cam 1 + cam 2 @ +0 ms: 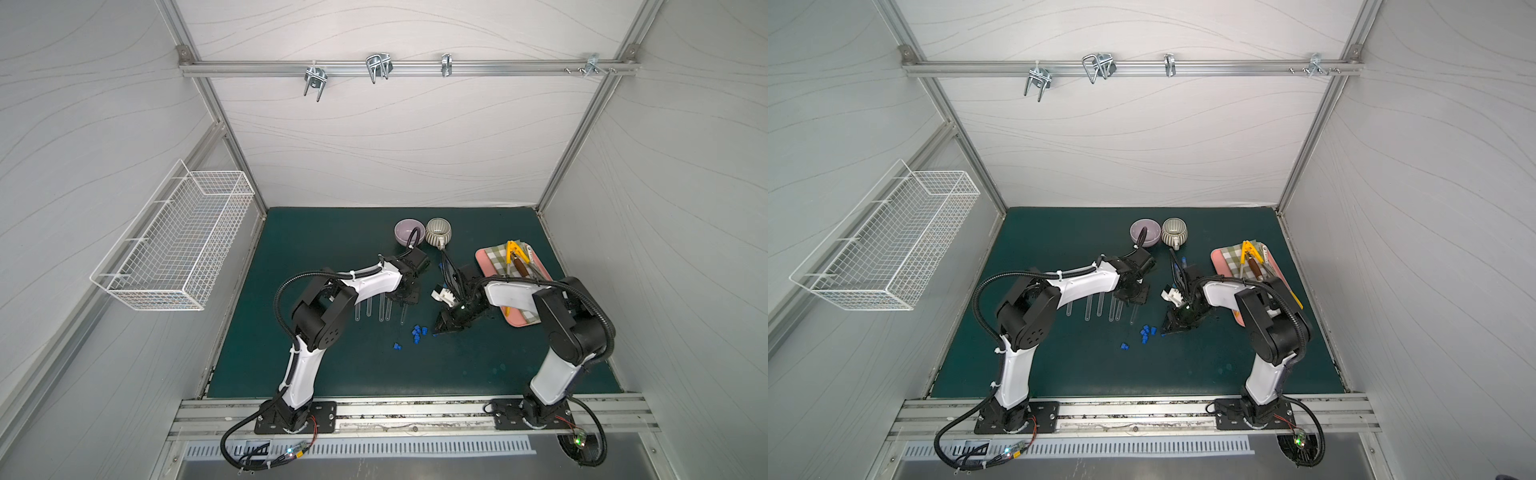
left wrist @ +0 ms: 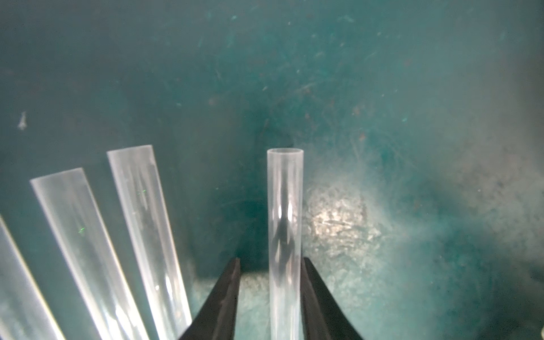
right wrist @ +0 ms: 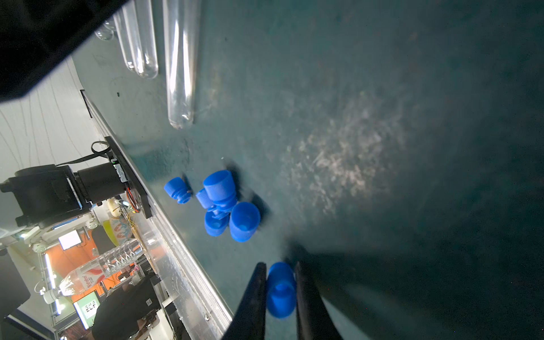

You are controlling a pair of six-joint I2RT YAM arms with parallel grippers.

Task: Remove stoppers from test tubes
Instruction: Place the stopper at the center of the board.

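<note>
While the left gripper (image 2: 270,260) hung low over the green mat (image 1: 332,365), its jaws were spread around an uncapped test tube (image 2: 285,206) that lay between them. One finger stood clear of the tube with mat showing in the gap. The other looked to be touching its side, though the blur made that hard to judge. More test tubes (image 2: 147,220), their mouths open too, lay fanned out just beside it. In both top views their rounded ends reached out from under the left arm toward the near edge. The right gripper (image 3: 279,263) was pinching a blue stopper (image 3: 281,291), with a finger pressed against each side. Near it a small heap of loose stoppers (image 3: 226,203) lay on the mat, between the two grippers, and a stray stopper (image 1: 397,345) lay a little apart from the heap.
</note>
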